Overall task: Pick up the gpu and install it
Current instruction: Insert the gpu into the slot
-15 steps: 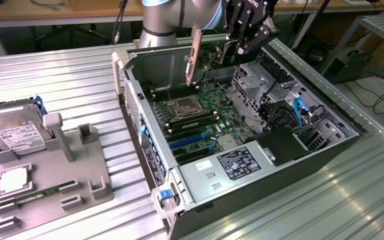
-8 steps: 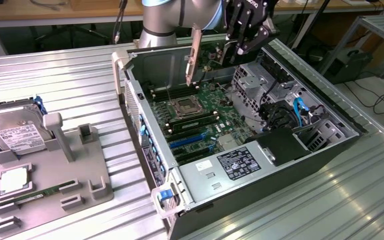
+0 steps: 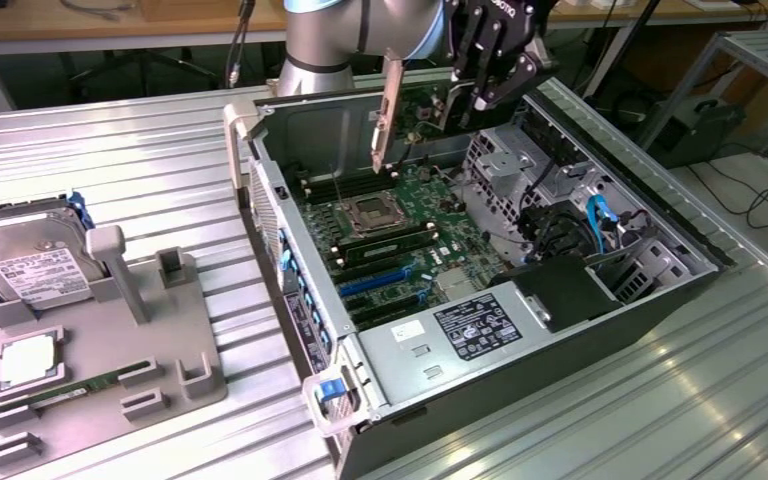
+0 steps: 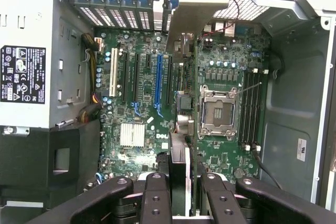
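Above the open computer case (image 3: 291,150), the robot's gripper (image 3: 491,85) hangs with its fingers (image 4: 157,198) closed partway around the gpu (image 3: 418,115), clamping the card's upper edge. The card hangs on edge below the fingers, its long axis running level across the case and its silver end bracket (image 3: 390,115) pointing down toward the motherboard (image 3: 398,240). From the wrist view, the card's edge (image 4: 185,129) sits directly over the board, roughly parallel to the blue expansion slot (image 4: 158,80) and just beside the processor socket (image 4: 216,111). The fan face is hard to make out, and the contact edge cannot be seen against the board. A hard drive (image 3: 31,260) lies on the grey fixture, well apart.
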Available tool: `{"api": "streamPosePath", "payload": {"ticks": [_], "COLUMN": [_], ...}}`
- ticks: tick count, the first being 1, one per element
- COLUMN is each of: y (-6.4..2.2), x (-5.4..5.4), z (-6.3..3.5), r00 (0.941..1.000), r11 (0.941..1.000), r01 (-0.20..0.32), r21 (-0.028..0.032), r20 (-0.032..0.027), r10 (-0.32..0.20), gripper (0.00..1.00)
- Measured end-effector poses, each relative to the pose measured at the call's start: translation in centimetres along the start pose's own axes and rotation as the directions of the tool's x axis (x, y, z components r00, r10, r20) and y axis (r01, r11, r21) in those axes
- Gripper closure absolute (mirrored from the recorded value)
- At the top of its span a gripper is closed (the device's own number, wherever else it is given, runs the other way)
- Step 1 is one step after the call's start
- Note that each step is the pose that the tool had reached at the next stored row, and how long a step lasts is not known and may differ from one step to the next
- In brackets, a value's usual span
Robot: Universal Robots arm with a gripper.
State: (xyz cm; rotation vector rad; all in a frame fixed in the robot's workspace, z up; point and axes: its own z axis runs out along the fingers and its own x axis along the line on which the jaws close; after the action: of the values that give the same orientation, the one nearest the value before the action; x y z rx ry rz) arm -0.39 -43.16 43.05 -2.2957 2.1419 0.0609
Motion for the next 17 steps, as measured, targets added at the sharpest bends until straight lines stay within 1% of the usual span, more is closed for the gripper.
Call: {"api": "streamPosePath", "payload": {"ticks": [7,11,14,17], "y": [0.00,-0.01,0.02,0.08], "x": [0.0,0.0,0.0,0.0], "z": [0.12,0.35,0.64,1.10], "r00": [1.0000,1.0000,1.0000,0.9998], "r11": [1.0000,1.0000,1.0000,0.9998], "r01": [0.000,0.000,-0.002,-0.022], "r21": [0.0000,0.0000,0.0023,0.0037], "r20": [-0.0001,0.0005,0.0007,0.0018], "r10": [0.000,0.000,0.002,0.022], "gripper": [0.73,0.73,0.73,0.73]}}
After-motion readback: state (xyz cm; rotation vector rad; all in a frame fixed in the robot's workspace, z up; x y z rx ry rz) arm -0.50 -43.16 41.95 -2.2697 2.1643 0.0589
